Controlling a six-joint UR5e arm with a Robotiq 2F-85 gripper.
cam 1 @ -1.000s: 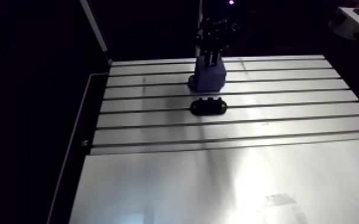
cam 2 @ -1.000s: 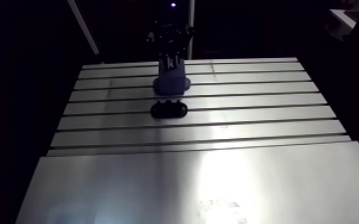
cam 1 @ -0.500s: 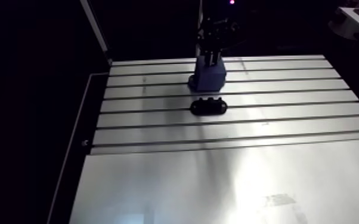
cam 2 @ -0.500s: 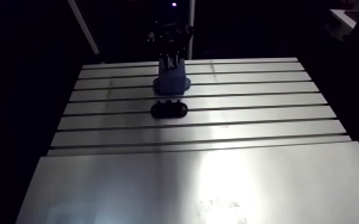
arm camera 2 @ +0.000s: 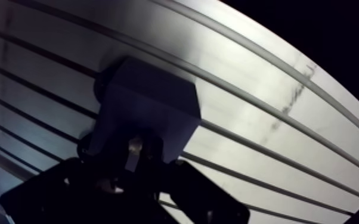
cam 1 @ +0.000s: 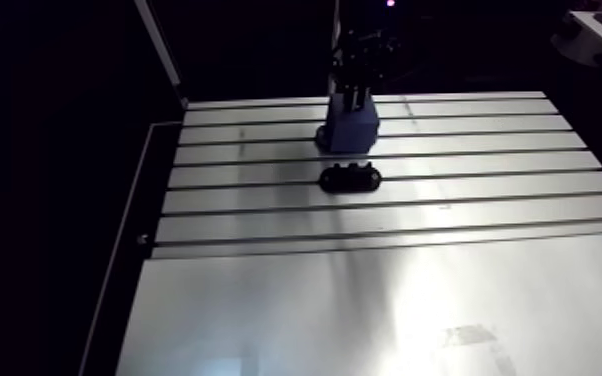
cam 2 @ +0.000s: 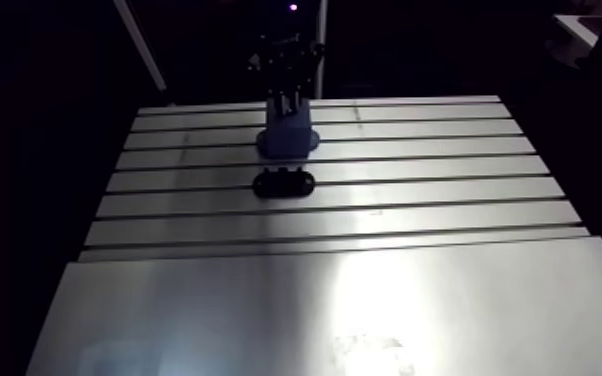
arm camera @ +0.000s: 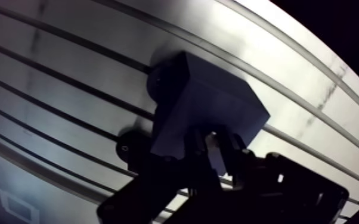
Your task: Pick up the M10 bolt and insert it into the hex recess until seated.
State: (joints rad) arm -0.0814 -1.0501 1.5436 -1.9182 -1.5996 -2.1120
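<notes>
A blue block [cam 1: 353, 128] stands on the slotted table [cam 1: 385, 300] near its far edge. My gripper [cam 1: 357, 96] hangs straight over the block's top. In the wrist view the two dark fingers [arm camera: 232, 152] stand close together just above the block [arm camera 2: 149, 107]. A small pale metal piece, which looks like the M10 bolt [arm camera 2: 135, 149], is pinched between them at the block's upper face. The recess itself is hidden under the fingers.
A low black oval holder [cam 1: 350, 179] with small round bumps lies one slot nearer than the blue block. The table's left edge has a dark rail [cam 1: 130, 230] alongside. A smooth plate [cam 1: 365, 320] covers the near half.
The gripper stays over the blue block, perhaps a touch higher. The whole table has stayed in place in the picture. The block and the black holder have not moved.
</notes>
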